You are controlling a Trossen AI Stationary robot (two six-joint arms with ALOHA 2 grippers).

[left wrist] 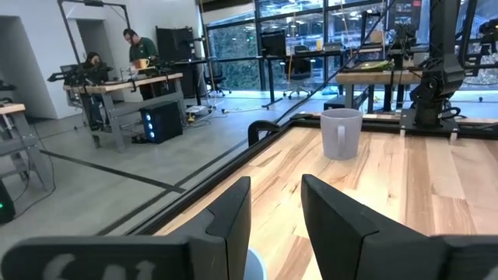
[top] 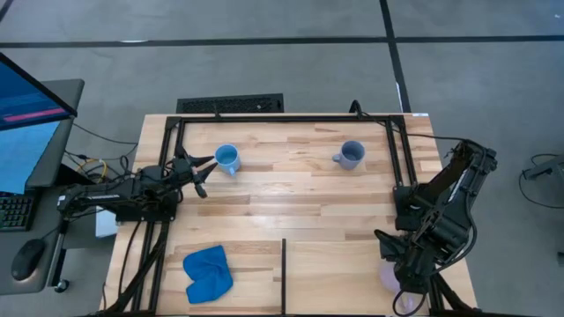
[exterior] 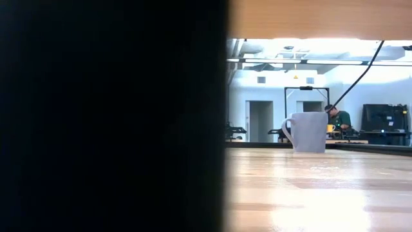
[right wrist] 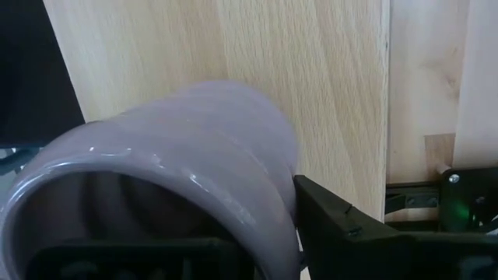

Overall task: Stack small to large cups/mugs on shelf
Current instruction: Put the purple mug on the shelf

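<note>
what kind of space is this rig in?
Looks like a robotics lab or open workshop: more workbenches with people at them, another robot arm on a neighbouring table, bare concrete floor.

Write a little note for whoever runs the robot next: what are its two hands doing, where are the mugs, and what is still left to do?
Right gripper: at the table's near right corner, part open at the lilac mug, fingers either side of its rim, not gripping it.
Left gripper: fingers apart, holding nothing, right beside the sky-blue mug at the far left.
Grey-blue mug: standing alone at the far right of the shelf.
Done: right fingers placed around the lilac mug's rim.
Left: no mugs are stacked yet; all three still need nesting, small into large.
</note>
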